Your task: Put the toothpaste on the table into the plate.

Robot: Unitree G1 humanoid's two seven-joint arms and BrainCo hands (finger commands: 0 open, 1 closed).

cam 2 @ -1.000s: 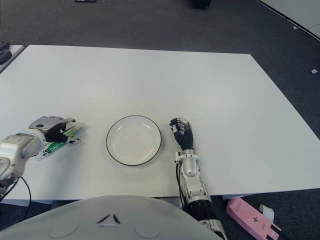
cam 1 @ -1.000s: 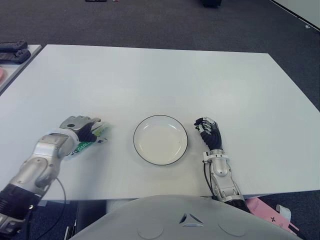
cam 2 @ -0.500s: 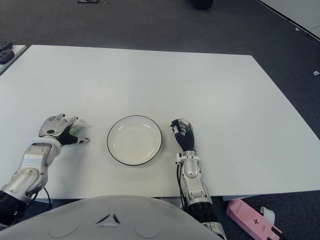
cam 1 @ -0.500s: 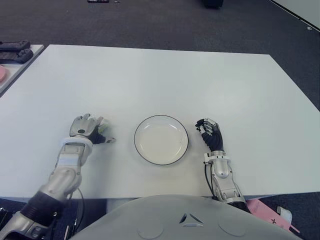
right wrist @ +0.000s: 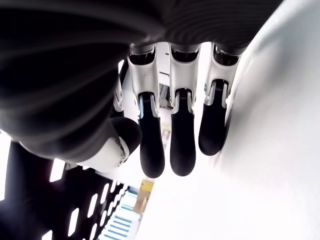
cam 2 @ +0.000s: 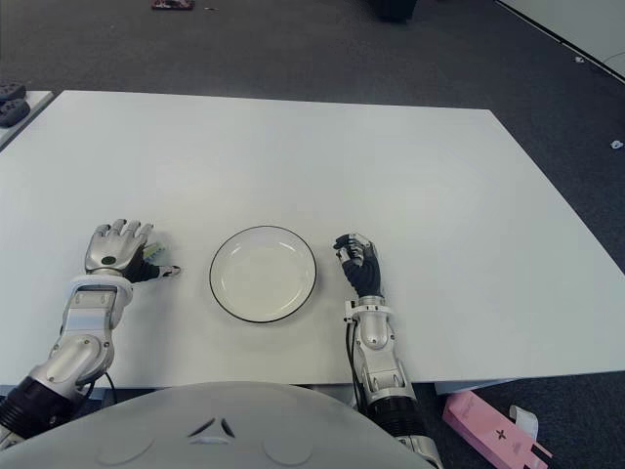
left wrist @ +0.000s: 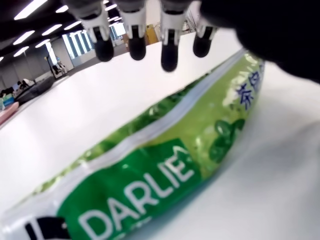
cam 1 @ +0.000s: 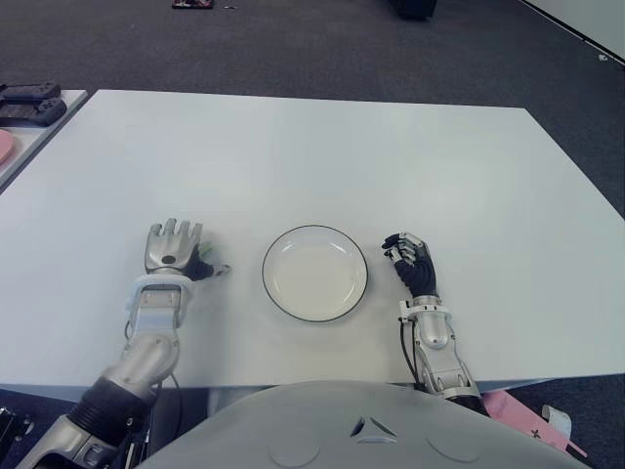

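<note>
A green Darlie toothpaste tube (left wrist: 150,170) lies flat on the white table (cam 1: 312,156), left of the plate. My left hand (cam 1: 174,246) is spread over it, fingers (left wrist: 169,55) stretched out above the tube and not closed round it. From the head only a green sliver (cam 1: 203,256) shows beside the palm. The white plate with a black rim (cam 1: 265,276) stands at the table's front middle, with nothing in it. My right hand (cam 1: 410,262) shows just right of the plate, fingers (right wrist: 182,145) curled and holding nothing.
A side table at the far left carries black objects (cam 1: 27,98) and something pink (cam 1: 4,145). A pink box (cam 1: 527,415) lies on the floor at the lower right. The table's front edge runs close below both hands.
My left forearm swung in from the left to come from the front edge. The hand turned fingers-away and opened flat over the tube, which now hides under it. The right hand stayed put.
</note>
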